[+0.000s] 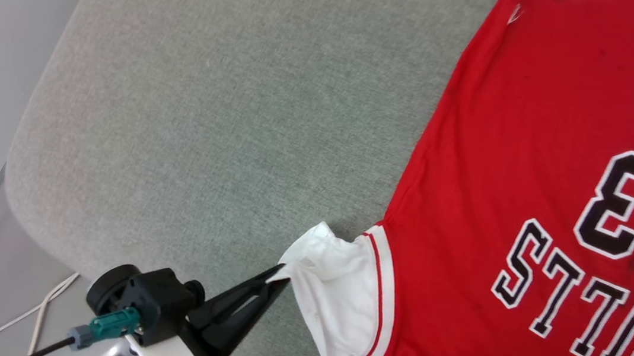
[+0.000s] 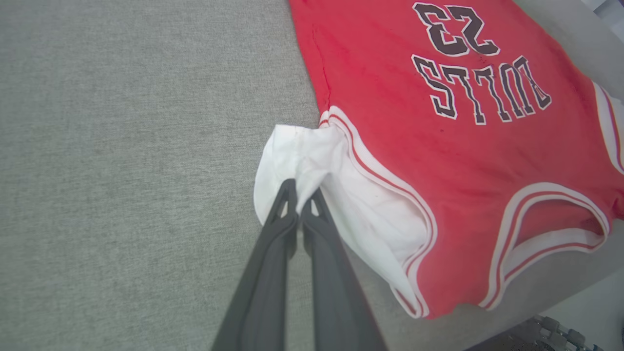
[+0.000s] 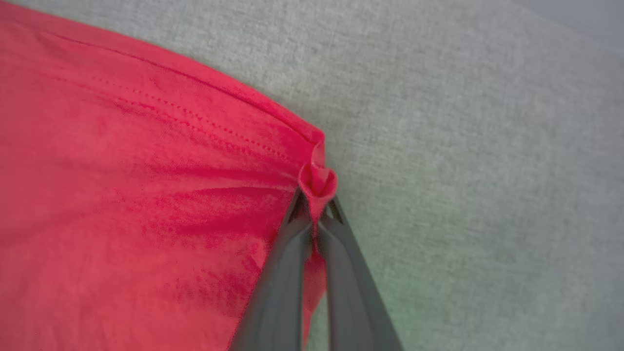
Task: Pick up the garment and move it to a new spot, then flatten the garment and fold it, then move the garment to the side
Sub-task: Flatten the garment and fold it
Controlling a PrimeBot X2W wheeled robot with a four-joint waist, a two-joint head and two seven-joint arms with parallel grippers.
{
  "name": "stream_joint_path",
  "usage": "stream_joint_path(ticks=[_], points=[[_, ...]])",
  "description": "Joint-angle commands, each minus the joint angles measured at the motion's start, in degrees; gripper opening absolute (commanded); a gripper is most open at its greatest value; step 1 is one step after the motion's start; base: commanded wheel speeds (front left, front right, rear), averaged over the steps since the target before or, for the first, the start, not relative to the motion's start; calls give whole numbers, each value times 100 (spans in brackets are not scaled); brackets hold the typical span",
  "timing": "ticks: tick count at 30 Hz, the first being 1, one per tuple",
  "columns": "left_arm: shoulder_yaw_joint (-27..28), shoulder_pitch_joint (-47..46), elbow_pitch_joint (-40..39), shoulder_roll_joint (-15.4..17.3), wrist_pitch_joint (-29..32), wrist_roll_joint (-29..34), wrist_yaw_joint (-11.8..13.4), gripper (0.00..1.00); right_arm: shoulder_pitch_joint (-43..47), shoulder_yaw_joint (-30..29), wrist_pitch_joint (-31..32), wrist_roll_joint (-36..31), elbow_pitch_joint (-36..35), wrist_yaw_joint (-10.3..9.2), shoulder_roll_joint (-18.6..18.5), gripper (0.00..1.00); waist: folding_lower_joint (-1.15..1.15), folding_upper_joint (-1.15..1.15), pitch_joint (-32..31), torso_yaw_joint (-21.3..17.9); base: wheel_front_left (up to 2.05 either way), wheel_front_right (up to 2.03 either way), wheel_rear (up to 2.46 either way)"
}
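At the far left of the head view we see bare grey bench (image 1: 212, 100), with a white cable (image 1: 32, 319) trailing below its rounded corner. Next comes our left gripper (image 1: 280, 273), its jaws closed narrow on the edge of the white sleeve (image 1: 340, 288), which is bunched up rather than lying flat. To the right, the red jersey (image 1: 503, 163) lies chest-up on the bench. Its body is spread mostly smooth, and the black-and-white print (image 1: 613, 253) reads upside down from our side. In the right wrist view, our right gripper (image 3: 317, 195) has its jaws pinched on a small puckered fold at a corner of the red stitched edge, low over the bench. We judge this to be the flattening step, with both grips placed to draw the cloth taut. We cannot tell whether the jersey already lies in its new spot. The sleeve is not yet smoothed out, no fold has been made, and the move to the side remains to be done.
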Motion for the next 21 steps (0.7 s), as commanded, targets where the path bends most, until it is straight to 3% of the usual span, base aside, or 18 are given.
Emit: stream_joint_path(ticks=[1,11,21], points=[[53,38,52,45,-40,-26,30,0,493,14,81,7,279,-4,68,0,-1,0,-285,-251,0,0,0],[237,389,491,360,-46,-154,245,0,1771,260,-370,727,98,-4,264,0,-1,0,-1424,-1131,0,0,0],[427,951,814,491,-222,-442,539,0,3767,48,-740,1539,-981,-4,509,0,-1,0,-2283,-1945,0,0,0]])
